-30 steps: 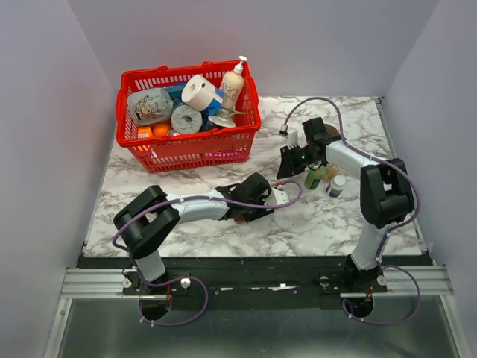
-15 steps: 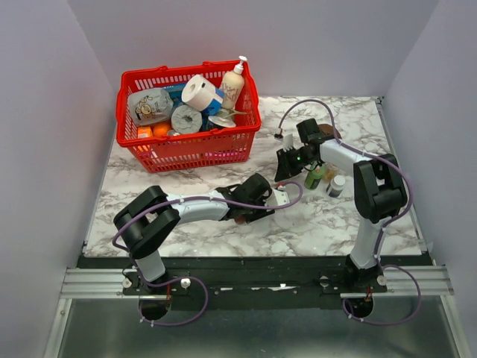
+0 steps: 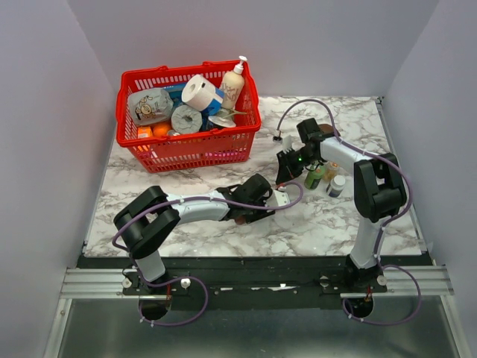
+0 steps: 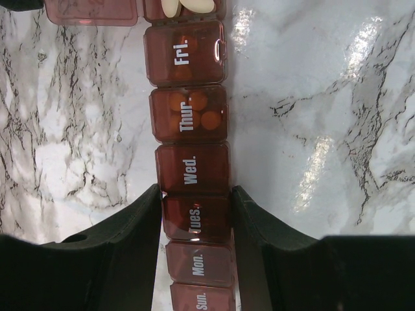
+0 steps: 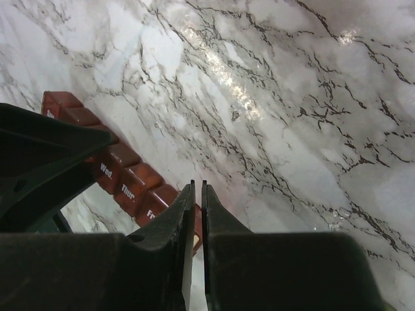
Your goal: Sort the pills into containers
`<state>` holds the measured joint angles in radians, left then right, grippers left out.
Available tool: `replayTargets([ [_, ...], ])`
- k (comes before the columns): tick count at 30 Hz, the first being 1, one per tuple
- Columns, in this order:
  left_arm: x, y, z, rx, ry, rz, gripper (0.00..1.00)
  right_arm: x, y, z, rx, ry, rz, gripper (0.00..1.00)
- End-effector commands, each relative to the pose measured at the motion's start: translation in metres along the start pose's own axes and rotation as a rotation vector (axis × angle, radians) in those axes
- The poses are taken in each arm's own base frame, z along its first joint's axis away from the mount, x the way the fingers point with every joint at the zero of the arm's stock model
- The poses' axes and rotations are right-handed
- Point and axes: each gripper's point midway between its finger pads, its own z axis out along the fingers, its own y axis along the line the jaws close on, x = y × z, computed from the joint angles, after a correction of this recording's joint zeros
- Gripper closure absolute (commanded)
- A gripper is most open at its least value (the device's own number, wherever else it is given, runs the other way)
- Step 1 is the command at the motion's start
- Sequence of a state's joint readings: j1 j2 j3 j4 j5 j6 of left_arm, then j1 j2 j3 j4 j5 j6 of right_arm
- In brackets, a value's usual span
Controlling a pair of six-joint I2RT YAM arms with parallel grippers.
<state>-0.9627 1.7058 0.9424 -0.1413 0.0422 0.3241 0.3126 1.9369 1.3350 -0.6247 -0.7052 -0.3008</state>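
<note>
White marble tabletop (image 3: 328, 224) carries the dark red-brown plastic pill-organizer strip (image 4: 192, 162), left gripper (image 4: 196, 214) clamped across its Tues. cell (Sun. end cropped); right gripper (image 5: 196, 189) hovers above, fingers practically together.

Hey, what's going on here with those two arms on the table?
The left fingers clamp a dark red pill organizer at its Tues. box, holding it on the marble table. The box at its far end is open, with white pills inside. The right fingers, almost closed, hover near that end. Whether they hold a pill is unclear. Small bottles stand beside that arm.
</note>
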Motion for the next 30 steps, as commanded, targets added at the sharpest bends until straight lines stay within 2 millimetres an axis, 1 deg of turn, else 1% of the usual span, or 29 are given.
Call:
replayTargets([
  [1,0.01,-0.01,0.005,0.042,0.052,-0.028,0.66,0.001,0.017,-0.011,-0.049,0.005,-0.025,0.84],
  [7,0.011,-0.01,0.006,0.042,0.064,-0.053,0.66,0.011,0.026,-0.014,-0.081,0.025,-0.022,0.86],
  [12,0.012,-0.008,0.007,0.039,0.073,-0.067,0.66,0.017,0.029,-0.017,-0.075,0.036,-0.018,0.87],
  [18,0.013,-0.006,0.007,0.031,0.077,-0.076,0.66,0.034,0.027,-0.015,-0.057,0.073,0.005,0.88],
  [30,0.015,-0.005,0.009,0.03,0.093,-0.091,0.66,0.057,0.025,-0.02,0.003,0.106,0.007,0.9],
])
